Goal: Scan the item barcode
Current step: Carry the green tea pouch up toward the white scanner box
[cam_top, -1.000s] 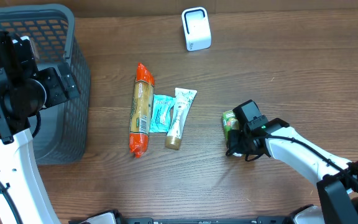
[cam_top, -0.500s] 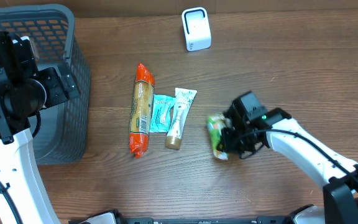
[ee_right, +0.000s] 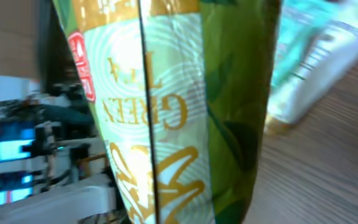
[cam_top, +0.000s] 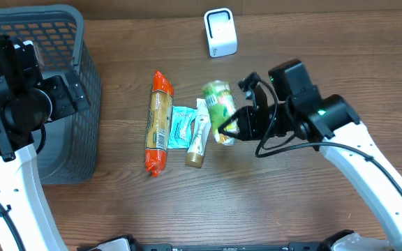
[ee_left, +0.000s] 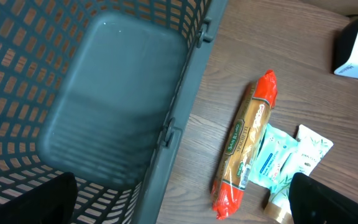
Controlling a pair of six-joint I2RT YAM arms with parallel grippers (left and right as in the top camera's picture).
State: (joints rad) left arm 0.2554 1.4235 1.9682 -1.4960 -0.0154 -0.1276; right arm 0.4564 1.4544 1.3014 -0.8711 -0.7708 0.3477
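My right gripper (cam_top: 241, 125) is shut on a green tea pouch (cam_top: 220, 108) and holds it in the air over the middle of the table, right of the items lying there. In the right wrist view the pouch (ee_right: 185, 106) fills the frame, tilted, with gold "GREEN TEA" lettering; the fingers are hidden behind it. No barcode shows on the visible face. The white scanner (cam_top: 220, 32) stands at the table's far edge, well beyond the pouch. My left gripper (ee_left: 182, 202) hangs open over the rim of the grey basket (cam_top: 82, 84), holding nothing.
An orange-ended long pack (cam_top: 158, 122), a teal sachet (cam_top: 181, 127) and a white tube (cam_top: 201, 124) lie side by side left of the pouch. The grey basket takes up the table's left side. Bare wood lies to the right and front.
The right gripper closed on the green tea pouch at the table's right, lifted it and carried it left and toward the far edge. The left arm has not moved.
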